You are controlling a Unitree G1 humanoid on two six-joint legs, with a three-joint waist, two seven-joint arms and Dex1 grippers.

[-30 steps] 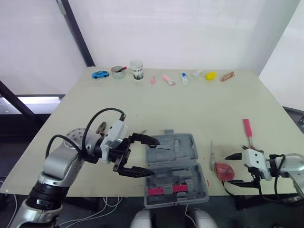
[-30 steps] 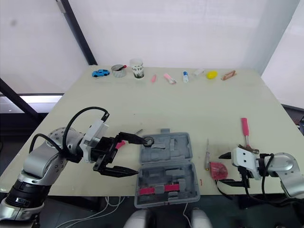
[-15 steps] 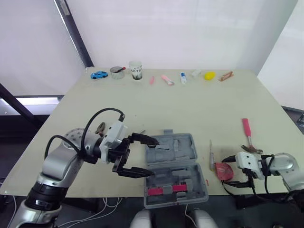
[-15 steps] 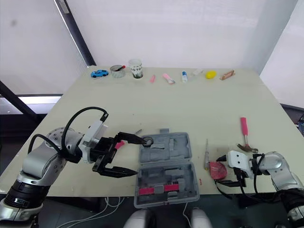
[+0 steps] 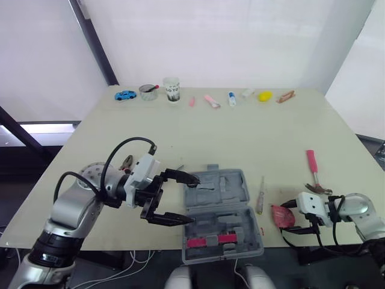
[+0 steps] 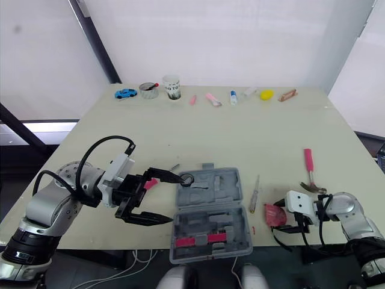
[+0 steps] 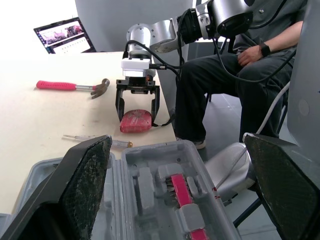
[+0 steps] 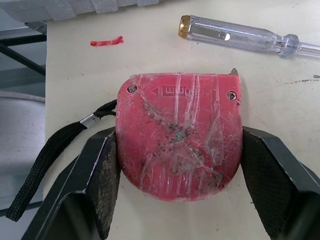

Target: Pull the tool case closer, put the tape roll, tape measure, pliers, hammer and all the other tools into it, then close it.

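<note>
**A:** What is the surface like?

**B:** A pale beige table (image 5: 240,138) with a small red mark (image 8: 106,41) near its front edge. There are white walls behind, and a black pole (image 5: 96,42) slants across the far left corner.

**A:** Anyone in the room?

**B:** The left wrist view shows a person (image 7: 240,75) in dark clothes seated past the table's right end. An open laptop (image 7: 62,35) is beyond the table.

**A:** Where is the case?

**B:** The grey case (image 5: 222,214) lies open at the near edge, between the two arms, with pink tools in its front half.

**A:** And the claws?

**B:** The left gripper (image 5: 191,200) is spread wide at the case's left side. One finger is over the lid corner and the other is by the front half; I cannot tell whether they touch. The right gripper (image 5: 289,217) is clenched on the red tape measure (image 8: 178,150), a finger against each side. The tape measure lies flat on the table to the right of the case.

**A:** The other tools?

**B:** The screwdriver (image 5: 260,195) lies between the case and the tape measure. The hammer (image 5: 313,171) is further back on the right, and the pliers (image 5: 127,162) are beside the left arm. The tape roll (image 5: 148,91) sits in the case's open lid, by a finger of the left gripper.
</note>
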